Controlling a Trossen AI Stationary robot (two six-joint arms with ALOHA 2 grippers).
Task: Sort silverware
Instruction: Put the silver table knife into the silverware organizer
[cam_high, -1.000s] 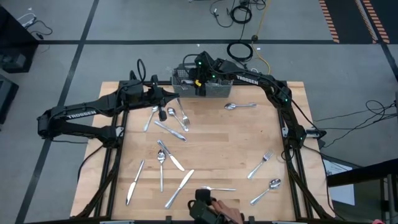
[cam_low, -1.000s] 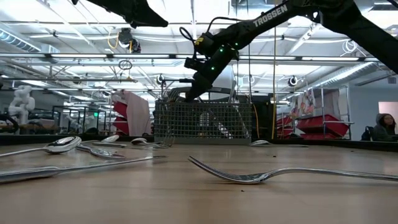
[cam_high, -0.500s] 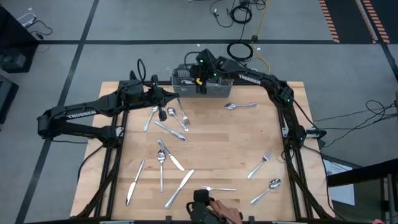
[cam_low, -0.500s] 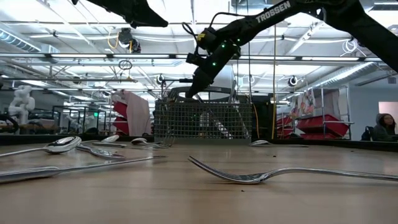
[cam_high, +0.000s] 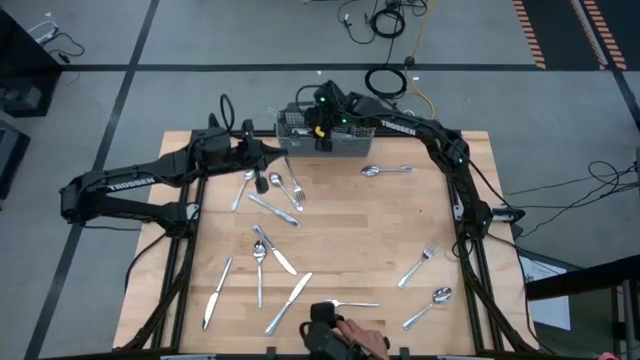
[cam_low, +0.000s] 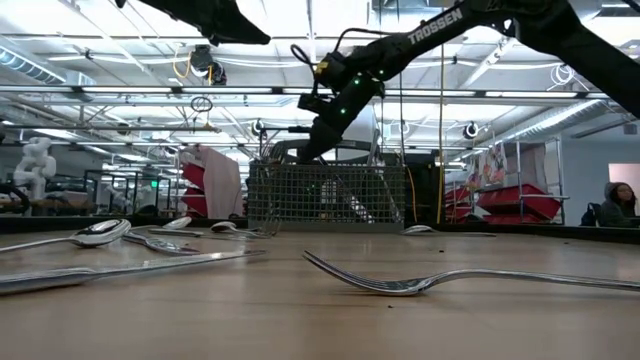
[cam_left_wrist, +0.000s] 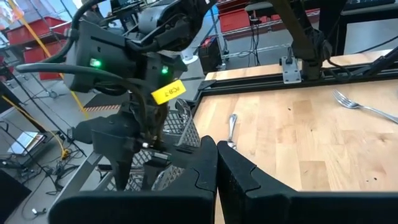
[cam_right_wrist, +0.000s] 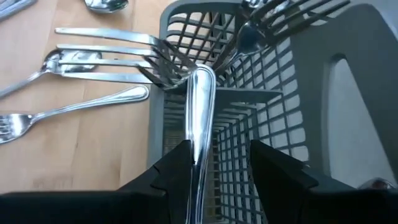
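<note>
Shiny forks, spoons and knives lie scattered over the wooden table (cam_high: 340, 230), among them a spoon (cam_high: 385, 170), a fork (cam_high: 420, 265) and a knife (cam_high: 290, 300). The grey mesh basket (cam_high: 355, 145) stands at the far edge with forks (cam_right_wrist: 273, 18) inside. My right gripper (cam_high: 320, 132) hangs over the basket (cam_right_wrist: 292, 93), pointing down and open, with one silver piece (cam_right_wrist: 202, 112) between its fingers. My left gripper (cam_high: 268, 155) hovers shut just left of the basket, touching nothing. My right gripper points down over the basket's left compartment. The silver piece's shaft (cam_right_wrist: 198, 155) lies along the inner side of one finger (cam_right_wrist: 177, 165), while the other finger (cam_right_wrist: 267, 165) stands apart from it. Its rounded end (cam_right_wrist: 202, 76) points up out of the basket.
Forks and a spoon (cam_right_wrist: 68, 59) lie on the table just left of the basket. A person's hand (cam_high: 362, 346) with a dark object shows at the near edge. A fork (cam_low: 400, 283) lies close to the low camera. Bare wood spans the table's middle and right.
My right gripper has lifted slightly above the basket and come back down to about where it was. My left arm and the silverware on the table have kept still.
</note>
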